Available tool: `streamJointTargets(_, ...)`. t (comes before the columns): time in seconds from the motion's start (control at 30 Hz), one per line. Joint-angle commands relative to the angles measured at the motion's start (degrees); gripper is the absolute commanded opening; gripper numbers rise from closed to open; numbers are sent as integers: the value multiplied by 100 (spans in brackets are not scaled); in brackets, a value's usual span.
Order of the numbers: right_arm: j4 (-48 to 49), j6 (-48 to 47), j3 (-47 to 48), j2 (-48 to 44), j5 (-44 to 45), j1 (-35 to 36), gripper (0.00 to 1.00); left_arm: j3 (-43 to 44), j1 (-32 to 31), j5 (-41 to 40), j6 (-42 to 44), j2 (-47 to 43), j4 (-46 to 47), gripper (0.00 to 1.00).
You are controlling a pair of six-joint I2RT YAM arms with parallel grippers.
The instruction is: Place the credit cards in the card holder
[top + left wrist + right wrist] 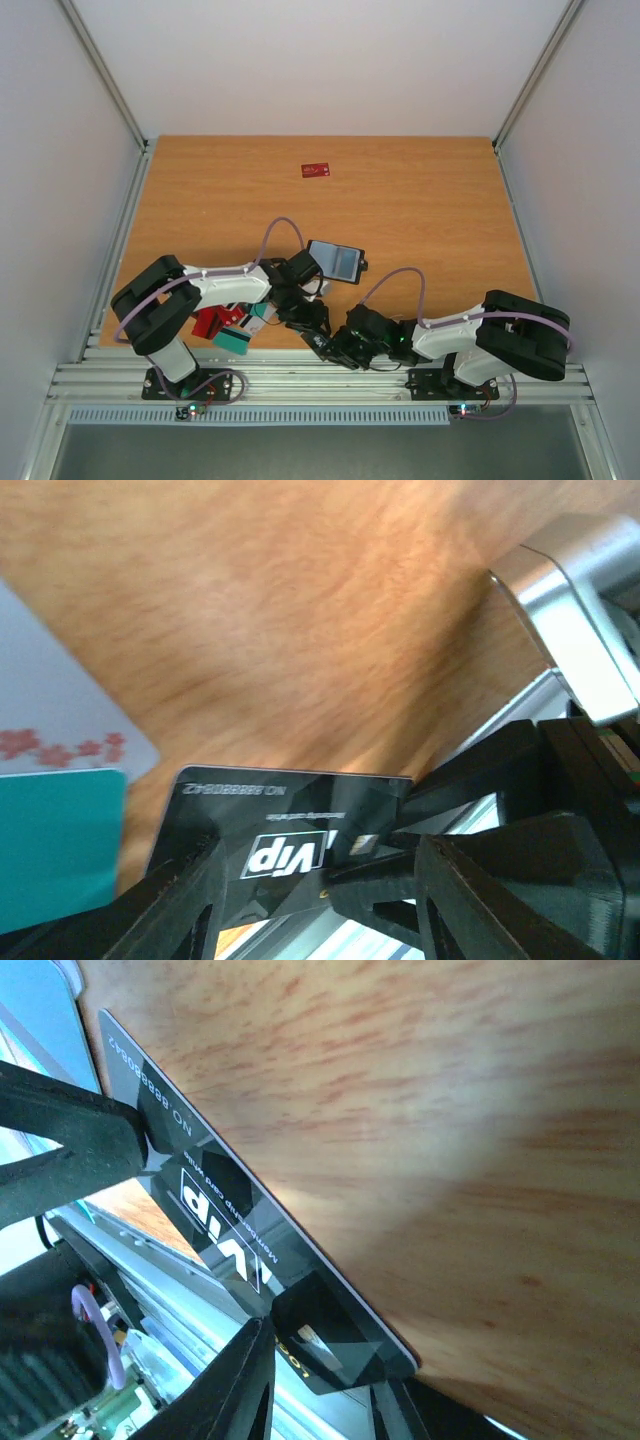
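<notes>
At the near edge, left gripper (320,858) has the black card (290,830) between its part-open jaws; right gripper (325,1360) straddles 1 corner, grip unclear. Handover, I reckon; next needs a firm clamp, then the open card holder (335,260) just beyond.

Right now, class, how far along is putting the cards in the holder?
Done: nothing yet; no card shows in the open holder. In hand: a black card, between the left gripper's part-open jaws, with the right gripper at its other end. To go: the pile of cards and the red card.
</notes>
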Motion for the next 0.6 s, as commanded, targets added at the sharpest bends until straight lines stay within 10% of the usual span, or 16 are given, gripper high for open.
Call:
streamJointTargets(0.0,73,-60,8,243,754,-10,25,-394,-184,74,-110,416,157,54)
streamJointTargets(0.57,-1122,-715,579,-341,555,-142,17,-415,-182,169,-427,373,403,54)
